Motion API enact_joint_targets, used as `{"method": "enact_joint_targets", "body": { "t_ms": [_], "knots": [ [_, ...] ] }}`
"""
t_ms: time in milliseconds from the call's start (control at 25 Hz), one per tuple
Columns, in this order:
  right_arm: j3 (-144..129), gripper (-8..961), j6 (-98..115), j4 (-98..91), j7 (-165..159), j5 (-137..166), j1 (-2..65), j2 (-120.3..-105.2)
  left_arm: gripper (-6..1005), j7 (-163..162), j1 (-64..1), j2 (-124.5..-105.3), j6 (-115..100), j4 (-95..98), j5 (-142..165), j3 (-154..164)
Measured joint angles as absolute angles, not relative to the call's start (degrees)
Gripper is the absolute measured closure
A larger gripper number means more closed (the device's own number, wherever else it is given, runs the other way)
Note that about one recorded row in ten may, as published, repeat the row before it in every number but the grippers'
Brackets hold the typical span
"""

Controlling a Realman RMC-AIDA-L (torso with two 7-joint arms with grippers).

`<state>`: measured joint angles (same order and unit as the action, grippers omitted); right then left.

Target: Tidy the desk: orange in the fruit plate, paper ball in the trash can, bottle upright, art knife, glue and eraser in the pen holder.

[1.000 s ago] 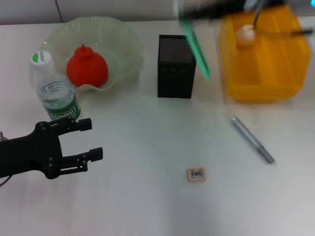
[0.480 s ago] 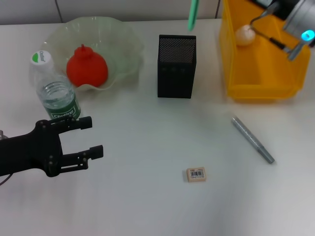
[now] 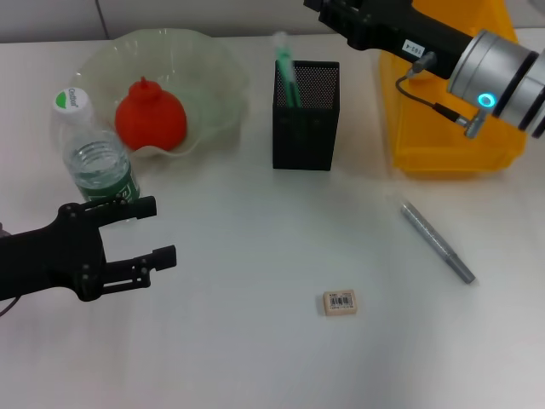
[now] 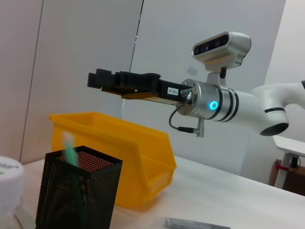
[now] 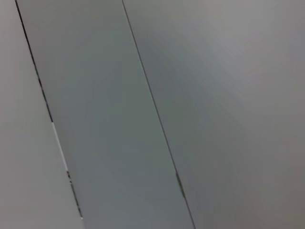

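Observation:
A green stick, seemingly the glue (image 3: 285, 72), stands in the black mesh pen holder (image 3: 305, 128). My right gripper (image 3: 334, 12) hovers above and just behind the holder, open and holding nothing; the left wrist view shows it (image 4: 95, 80) over the holder (image 4: 76, 195). The grey art knife (image 3: 436, 241) lies right of centre. The eraser (image 3: 340, 302) lies near the front. In the pale green fruit plate (image 3: 204, 68) sits the orange (image 3: 151, 115). The bottle (image 3: 95, 158) stands upright. My left gripper (image 3: 157, 230) is open just in front of the bottle. My right arm hides the paper ball.
The yellow trash bin (image 3: 451, 145) stands at the back right, under my right forearm. The holder sits between the plate and the bin. The white desk (image 3: 255, 256) stretches between the holder, the eraser and my left gripper.
The green stick, hanging above the holder half a second ago, now stands inside it. My right arm swung back over the bin, covering the paper ball. The left gripper hardly moved.

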<state>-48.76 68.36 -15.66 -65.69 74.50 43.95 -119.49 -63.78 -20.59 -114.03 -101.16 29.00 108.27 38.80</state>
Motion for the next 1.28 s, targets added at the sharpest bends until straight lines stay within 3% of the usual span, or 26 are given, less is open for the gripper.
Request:
{"method": "enact_joint_targets", "body": {
  "t_ms": [160,320,600,680,880,1280],
  "knots": [
    [-58.84,563,69.13,-27.64,-76.93,75.77,40.43,-118.9,202,-63.77,-20.35,-114.01,-101.15,29.0,108.27,38.29],
    [-65.53,412,74.26,-48.99,-96.48,88.22,36.07,-116.79,202,-63.79,-20.18,-113.97,-101.18,29.0,108.55,38.21],
    [-62.73,255,101.72,-69.83,-119.75,121.24,43.08,-115.46,202,-63.81,-19.94,-113.9,-101.36,29.0,108.65,38.31],
    [-64.15,215,107.52,-70.83,-122.03,128.62,45.98,-116.13,202,-63.81,-19.95,-113.97,-101.37,29.0,108.66,38.35],
    [-73.85,151,108.91,-71.78,-126.24,143.36,48.86,-119.62,202,-63.85,-20.07,-114.07,-101.46,29.0,108.72,38.27],
    [-97.92,154,98.83,-70.35,-134.82,141.11,47.78,-119.85,202,-63.98,-20.21,-114.17,-101.16,29.0,108.72,38.28]
  ]
}}
